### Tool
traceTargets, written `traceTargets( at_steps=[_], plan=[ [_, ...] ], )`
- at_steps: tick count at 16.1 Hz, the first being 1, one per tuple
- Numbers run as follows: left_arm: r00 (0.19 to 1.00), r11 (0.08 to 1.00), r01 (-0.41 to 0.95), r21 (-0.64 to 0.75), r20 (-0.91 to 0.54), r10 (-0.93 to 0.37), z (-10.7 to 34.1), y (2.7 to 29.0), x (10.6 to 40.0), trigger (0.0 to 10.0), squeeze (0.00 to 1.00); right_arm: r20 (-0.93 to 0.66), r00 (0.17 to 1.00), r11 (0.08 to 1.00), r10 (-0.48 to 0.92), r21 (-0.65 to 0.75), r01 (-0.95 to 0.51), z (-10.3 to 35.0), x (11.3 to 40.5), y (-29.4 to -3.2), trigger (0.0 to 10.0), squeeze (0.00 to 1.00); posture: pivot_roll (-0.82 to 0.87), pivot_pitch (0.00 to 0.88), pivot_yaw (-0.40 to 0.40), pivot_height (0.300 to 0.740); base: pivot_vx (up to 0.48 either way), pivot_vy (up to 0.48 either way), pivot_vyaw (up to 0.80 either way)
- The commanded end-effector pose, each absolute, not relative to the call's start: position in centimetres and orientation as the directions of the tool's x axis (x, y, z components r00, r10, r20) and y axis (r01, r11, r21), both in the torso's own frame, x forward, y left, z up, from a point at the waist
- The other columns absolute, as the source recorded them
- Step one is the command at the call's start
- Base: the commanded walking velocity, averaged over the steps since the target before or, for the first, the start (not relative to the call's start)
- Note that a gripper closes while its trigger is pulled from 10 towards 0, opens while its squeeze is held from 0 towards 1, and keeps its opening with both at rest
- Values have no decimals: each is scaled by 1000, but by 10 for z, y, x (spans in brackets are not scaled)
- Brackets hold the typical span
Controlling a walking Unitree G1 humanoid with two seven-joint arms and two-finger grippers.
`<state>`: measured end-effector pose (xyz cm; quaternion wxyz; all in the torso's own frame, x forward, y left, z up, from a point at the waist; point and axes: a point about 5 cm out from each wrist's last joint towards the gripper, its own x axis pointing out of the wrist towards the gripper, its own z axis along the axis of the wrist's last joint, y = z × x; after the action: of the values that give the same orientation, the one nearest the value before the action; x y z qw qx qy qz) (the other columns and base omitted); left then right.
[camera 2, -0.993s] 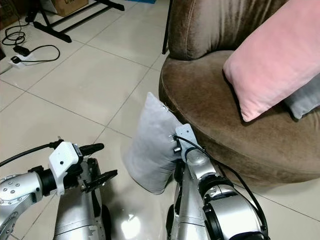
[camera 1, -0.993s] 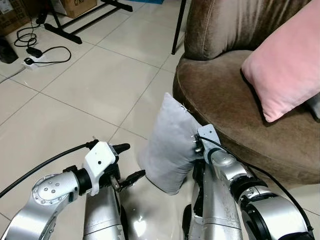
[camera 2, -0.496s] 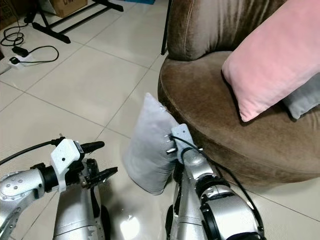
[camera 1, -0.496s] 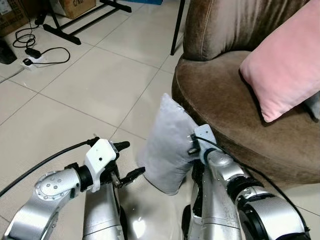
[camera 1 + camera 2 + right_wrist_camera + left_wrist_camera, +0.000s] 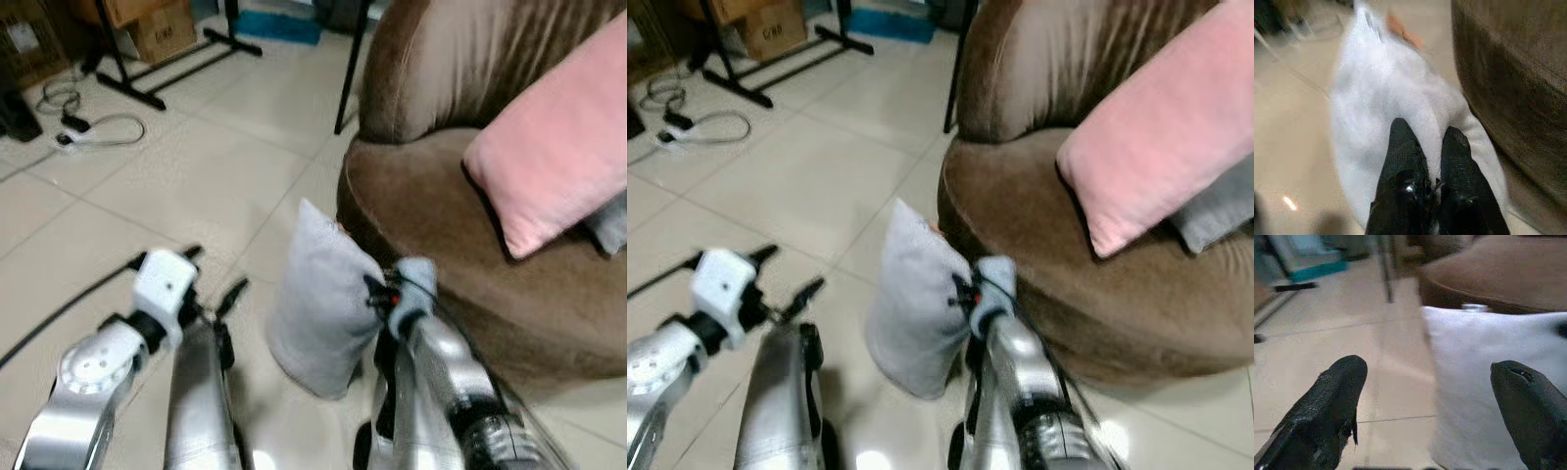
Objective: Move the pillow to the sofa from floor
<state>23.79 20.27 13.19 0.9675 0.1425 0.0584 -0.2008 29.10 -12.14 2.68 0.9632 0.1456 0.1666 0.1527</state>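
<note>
A light grey pillow (image 5: 318, 294) hangs from my right gripper, being lifted off the tiled floor in front of the brown sofa (image 5: 421, 196). My right gripper (image 5: 1426, 131) is shut on the pillow's edge, its two black fingers pinching the fabric close together. In the eye views the right wrist (image 5: 404, 292) presses against the pillow's right side. My left gripper (image 5: 223, 289) stands open to the left of the pillow, a short gap away. Its fingers (image 5: 1337, 396) are spread wide, with the pillow (image 5: 1488, 382) beyond them.
A pink cushion (image 5: 549, 157) and a grey one (image 5: 609, 220) lie on the sofa seat. A black stand leg (image 5: 348, 64) rises beside the sofa. Cables and a power strip (image 5: 83, 132) lie on the floor far left, with cardboard boxes (image 5: 147, 24) behind.
The view has tilted up and blurred, so the camera has moved. The left gripper has risen slightly beside the pillow. The right gripper keeps its hold on the pillow.
</note>
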Motion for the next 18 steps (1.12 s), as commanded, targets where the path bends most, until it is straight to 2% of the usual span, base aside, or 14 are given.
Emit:
traceTargets(
  at_steps=[1, 3, 5, 6, 8, 11, 13, 18],
  plan=[
    [929, 889, 369, 272, -134, -345, 138, 202, 239, 10000, 0, -155, 919, 887, 362, 361, -289, 55, 298, -121, 0, 0, 75, 0, -54, 446, 0, 0, 0],
    [959, 920, 285, 269, -76, -275, 145, 198, 243, 10000, 0, -34, 923, 848, 384, 408, -338, 82, 288, -119, 0, 0, 66, 0, -57, 446, 0, 0, 0],
    [968, 930, 250, 270, -76, -238, 142, 198, 242, 10000, 0, 8, 926, 846, 377, 405, -348, 91, 285, -120, 0, 0, 62, 0, -54, 446, 0, 0, 0],
    [973, 936, 230, 266, -77, -217, 139, 198, 243, 10000, 0, -33, 927, 860, 373, 386, -333, 93, 282, -121, 10000, 0, 54, 0, -46, 446, 0, 0, 0],
    [965, 924, 261, 281, -67, -252, 141, 193, 259, 10000, 0, -27, 930, 859, 367, 394, -327, 99, 286, -127, 10000, 0, 20, 0, -19, 451, 0, 0, 0],
    [963, 918, 265, 296, -37, -266, 147, 190, 275, 10000, 0, -16, 957, 873, 291, 414, -258, 108, 285, -139, 10000, 0, 37, 0, -6, 486, 0, 0, 0],
    [973, 927, 227, 300, -33, -228, 148, 191, 274, 10000, 0, -39, 964, 866, 264, 449, -219, 105, 282, -137, 10000, 0, 57, 0, -4, 506, 0, 0, 0],
    [973, 926, 227, 301, -32, -228, 147, 195, 268, 10000, 0, -51, 964, 861, 260, 465, -207, 111, 279, -130, 10000, 0, 49, 0, 4, 551, 0, 0, 0]
  ],
)
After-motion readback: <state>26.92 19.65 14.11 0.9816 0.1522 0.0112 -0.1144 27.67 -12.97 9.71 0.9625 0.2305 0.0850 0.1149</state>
